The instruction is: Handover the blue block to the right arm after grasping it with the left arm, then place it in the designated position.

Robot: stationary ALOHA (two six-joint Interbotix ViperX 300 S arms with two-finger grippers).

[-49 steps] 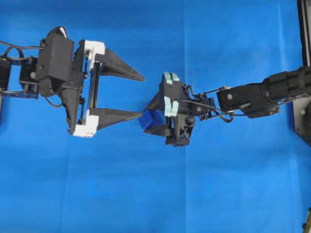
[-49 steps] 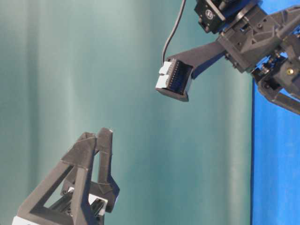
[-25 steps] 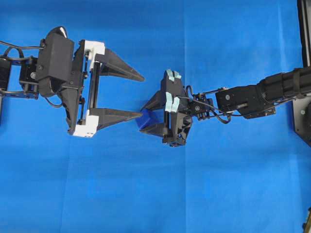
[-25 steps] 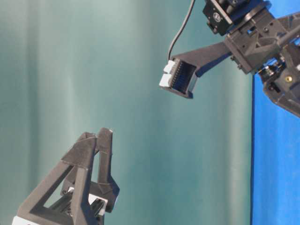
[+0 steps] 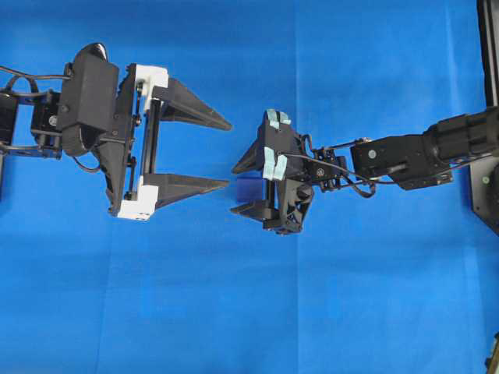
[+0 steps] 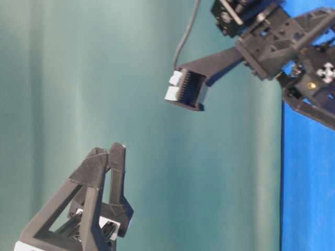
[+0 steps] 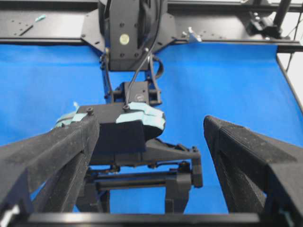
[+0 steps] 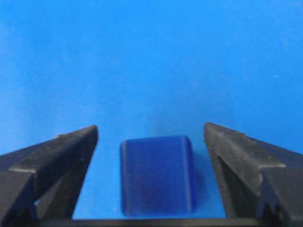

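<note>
The blue block (image 8: 157, 175) lies on the blue cloth between the fingers of my right gripper (image 8: 150, 126), with a gap on each side. From overhead the block is only a darker patch (image 5: 251, 190) inside the right gripper (image 5: 234, 189), which stands open with nothing gripped. My left gripper (image 5: 228, 154), the one with white brackets, is wide open and empty, its tips a short way left of the right gripper's tips. Through the left gripper (image 7: 151, 122) the left wrist view faces the right gripper's body (image 7: 137, 137). The block is hidden in the table-level view.
Blue cloth (image 5: 234, 312) covers the table. A black frame (image 5: 487, 47) runs along the right edge, and a black rail (image 7: 57, 19) runs along the far side in the left wrist view. A teal backdrop (image 6: 78, 78) fills the table-level view.
The right gripper's fingers have spread apart and let go of the blue block, which now rests on the cloth between them. The left arm has not moved.
</note>
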